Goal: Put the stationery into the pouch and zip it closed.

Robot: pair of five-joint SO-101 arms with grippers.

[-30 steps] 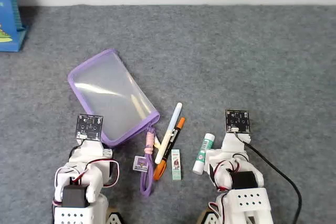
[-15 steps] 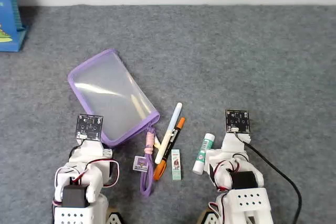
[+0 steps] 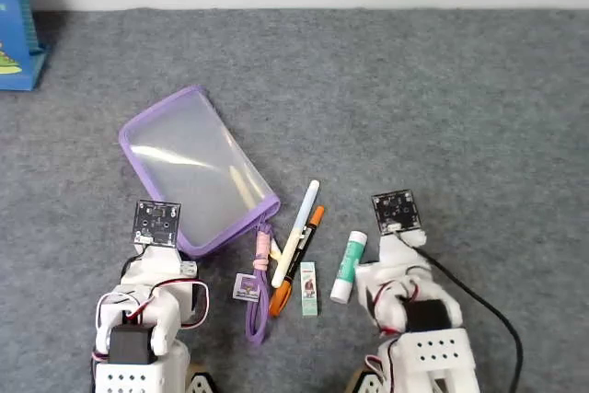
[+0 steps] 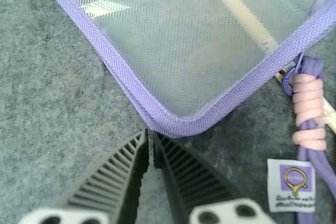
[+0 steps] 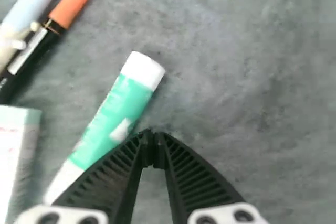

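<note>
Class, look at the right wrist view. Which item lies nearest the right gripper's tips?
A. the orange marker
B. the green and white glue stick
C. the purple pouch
B: the right gripper has its tips right beside the green and white glue stick; the orange marker lies farther off.

High view overhead; left wrist view close, sharing pouch corner

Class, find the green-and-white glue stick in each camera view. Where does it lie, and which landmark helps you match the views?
High view: the glue stick lies slanted, just right of the small box.
Left wrist view: aimed at the pouch corner instead.
Right wrist view: the glue stick lies slanted, beside the right claw.
Shared landmark: the orange marker nearby.
</note>
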